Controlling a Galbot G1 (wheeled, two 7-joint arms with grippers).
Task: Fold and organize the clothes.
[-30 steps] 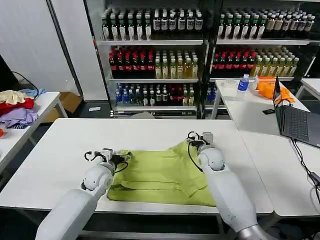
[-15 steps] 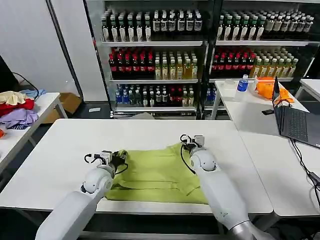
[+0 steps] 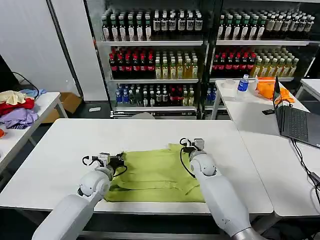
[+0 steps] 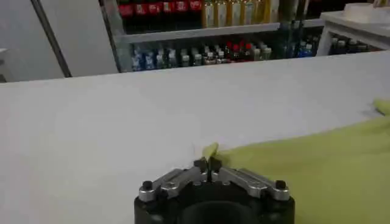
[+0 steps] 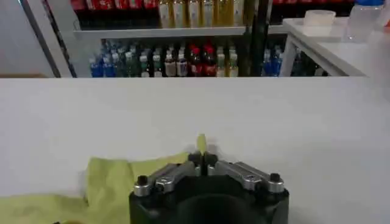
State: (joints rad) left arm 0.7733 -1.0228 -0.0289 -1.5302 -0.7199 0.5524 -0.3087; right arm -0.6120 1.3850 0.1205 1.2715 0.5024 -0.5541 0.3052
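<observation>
Your lime T-shirt is lying rumpled on the white bench. Your left gripper and right gripper are each pinching a shirt edge, and both are sitting lower than a second ago, having just closed on the cloth.

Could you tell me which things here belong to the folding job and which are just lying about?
In the job: lime T-shirt; left tool and right tool, each shut on its edge.
Lying about: garment heap, laptop, orange cloth, water bottle.

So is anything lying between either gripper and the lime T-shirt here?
Nothing visible. The left gripper is shut on the T-shirt's edge, and the right gripper is shut on its far corner. The white table around it is bare.
</observation>
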